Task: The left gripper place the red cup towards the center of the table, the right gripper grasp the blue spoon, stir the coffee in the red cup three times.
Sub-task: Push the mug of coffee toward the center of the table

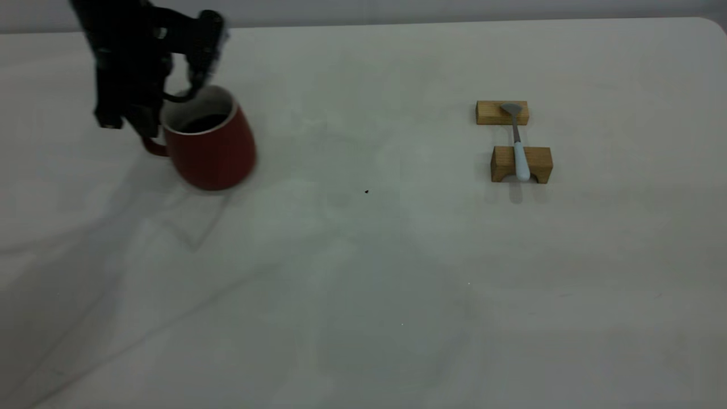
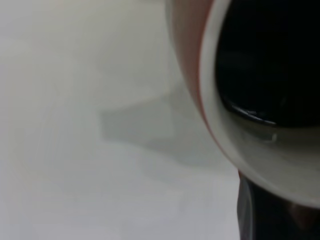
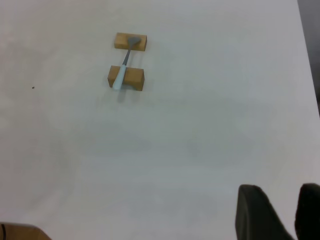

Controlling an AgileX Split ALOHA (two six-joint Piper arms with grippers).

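Inside the red cup, coffee sits dark.

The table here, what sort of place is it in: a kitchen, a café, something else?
Probably a robot test bench, not a kitchen. The table is plain and nearly bare, a black left gripper holds the red cup, and the spoon lies staged across two wooden blocks.

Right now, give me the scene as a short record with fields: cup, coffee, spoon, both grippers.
cup: tilted, at the table's left side, in the left gripper
coffee: dark, inside the cup
spoon: lying across two wooden blocks, right of centre, untouched
left gripper: at the cup's handle side, shut on the cup
right gripper: away from the spoon, out of the exterior view, fingers apart, holding nothing
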